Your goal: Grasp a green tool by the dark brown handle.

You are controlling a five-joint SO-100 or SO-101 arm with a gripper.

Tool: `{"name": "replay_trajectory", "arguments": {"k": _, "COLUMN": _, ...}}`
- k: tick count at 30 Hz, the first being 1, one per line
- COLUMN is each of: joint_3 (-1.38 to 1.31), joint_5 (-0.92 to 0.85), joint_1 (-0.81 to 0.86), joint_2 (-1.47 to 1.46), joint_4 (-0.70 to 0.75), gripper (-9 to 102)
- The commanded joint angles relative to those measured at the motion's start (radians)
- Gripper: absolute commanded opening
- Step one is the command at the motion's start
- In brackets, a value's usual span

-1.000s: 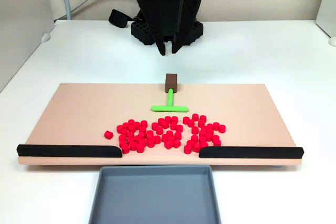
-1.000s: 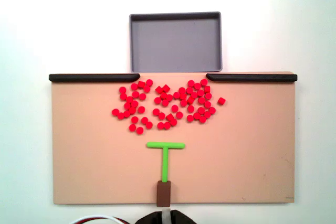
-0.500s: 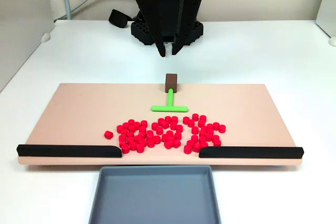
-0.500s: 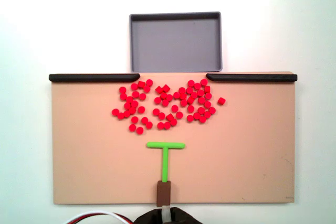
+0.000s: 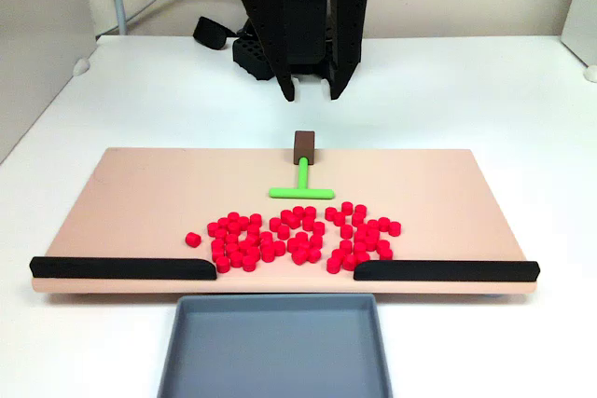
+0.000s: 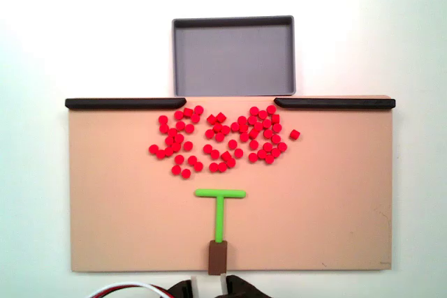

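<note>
The green tool lies flat on the tan board, a T with its crossbar toward the red pieces. Its dark brown handle sits at the board's far edge in a fixed view and at the lower edge in the top-down fixed view, with the green tool's stem running up from it. My black gripper hangs open just behind and above the handle, jaws spread wider than the block, touching nothing. In the top-down view the gripper pokes in at the bottom edge, below the handle.
Dozens of red cylinders cluster on the board in front of the crossbar. Two long black bars line the board's near edge with a gap between them. A grey tray sits beyond that gap. A cable and the arm's base stand behind.
The gripper's jaws have spread apart from nearly shut to open while staying behind the handle. The tool and red pieces have not moved.
</note>
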Motion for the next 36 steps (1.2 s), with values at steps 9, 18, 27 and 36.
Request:
{"name": "replay_trajectory", "arguments": {"k": 9, "joint_3": -0.041, "joint_5": -0.026, "joint_1": 0.041, "joint_2": 0.000, "joint_4": -0.003, "gripper": 22}}
{"name": "replay_trajectory", "arguments": {"k": 18, "joint_3": -0.043, "joint_5": -0.005, "joint_1": 0.051, "joint_2": -0.028, "joint_4": -0.025, "gripper": 21}}
{"name": "replay_trajectory", "arguments": {"k": 27, "joint_3": -0.043, "joint_5": 0.017, "joint_1": 0.051, "joint_2": -0.064, "joint_4": -0.043, "gripper": 21}}
{"name": "replay_trajectory", "arguments": {"k": 36, "joint_3": -0.043, "joint_5": 0.028, "joint_1": 0.049, "joint_2": -0.103, "joint_4": -0.063, "gripper": 20}}
